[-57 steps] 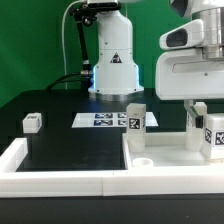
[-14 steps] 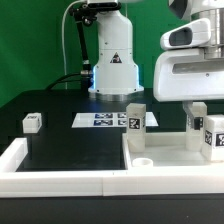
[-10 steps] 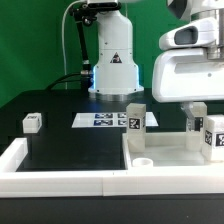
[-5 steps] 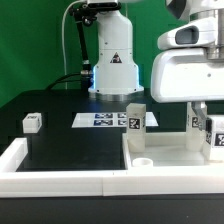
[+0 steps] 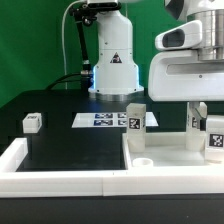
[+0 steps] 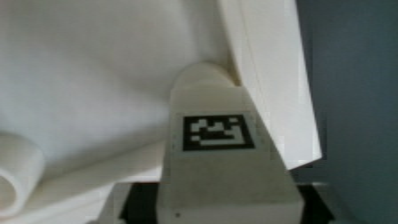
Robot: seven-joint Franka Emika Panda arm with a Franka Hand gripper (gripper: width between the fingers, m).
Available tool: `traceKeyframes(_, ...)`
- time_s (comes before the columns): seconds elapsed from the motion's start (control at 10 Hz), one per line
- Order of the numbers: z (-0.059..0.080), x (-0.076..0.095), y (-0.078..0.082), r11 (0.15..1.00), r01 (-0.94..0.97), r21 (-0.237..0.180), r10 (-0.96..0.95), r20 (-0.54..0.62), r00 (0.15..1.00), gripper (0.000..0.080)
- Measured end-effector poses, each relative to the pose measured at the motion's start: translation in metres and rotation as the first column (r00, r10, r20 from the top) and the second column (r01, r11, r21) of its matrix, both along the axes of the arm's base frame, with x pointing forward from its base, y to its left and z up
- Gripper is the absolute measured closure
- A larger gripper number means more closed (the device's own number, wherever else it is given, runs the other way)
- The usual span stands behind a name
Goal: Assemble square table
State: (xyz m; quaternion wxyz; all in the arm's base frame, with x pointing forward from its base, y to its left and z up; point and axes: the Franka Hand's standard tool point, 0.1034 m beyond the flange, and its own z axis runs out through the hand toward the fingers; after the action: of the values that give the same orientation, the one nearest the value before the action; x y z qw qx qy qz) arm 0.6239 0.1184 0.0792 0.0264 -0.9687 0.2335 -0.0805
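Note:
The square table's white slab (image 5: 175, 160) lies at the front right, with a round corner socket (image 5: 143, 159) showing. My gripper (image 5: 208, 120) hangs over the slab's right side, shut on a white tagged leg block (image 5: 213, 137) that stands upright on the slab. In the wrist view the leg block (image 6: 217, 130) fills the gap between my dark pads (image 6: 146, 200), tag facing the camera, above the slab (image 6: 89, 80). Another tagged leg block (image 5: 135, 115) stands at the slab's far left corner. A small leg block (image 5: 32, 122) sits on the black table at the far left.
The marker board (image 5: 100, 120) lies flat in front of the arm's base (image 5: 112, 70). A long white border wall (image 5: 60, 168) runs along the front and up the left side. Black tabletop (image 5: 75, 145) lies between the wall and the slab.
My fingers have shut on the leg block at the right. The hand has shifted slightly to the exterior view's left. The other parts have not moved.

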Motion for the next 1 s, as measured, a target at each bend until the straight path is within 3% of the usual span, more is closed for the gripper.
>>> traceKeyframes(0.2,-0.0006,-0.0009,-0.0013,0.97,0.241,0.037,-0.24,-0.015,0.971,0.0509)
traceKeyframes(0.6,-0.002,-0.0025,0.0012,0.764,0.642,0.063,-0.637,-0.083,0.767,0.0508)
traceKeyframes(0.9,-0.0021,-0.0025,-0.0001,0.659,0.748,0.082,-0.74,-0.106,0.664,0.0508)
traceKeyframes(1.0,-0.0024,-0.0027,0.0,0.669,0.739,0.081,-0.731,-0.105,0.674,0.0508)
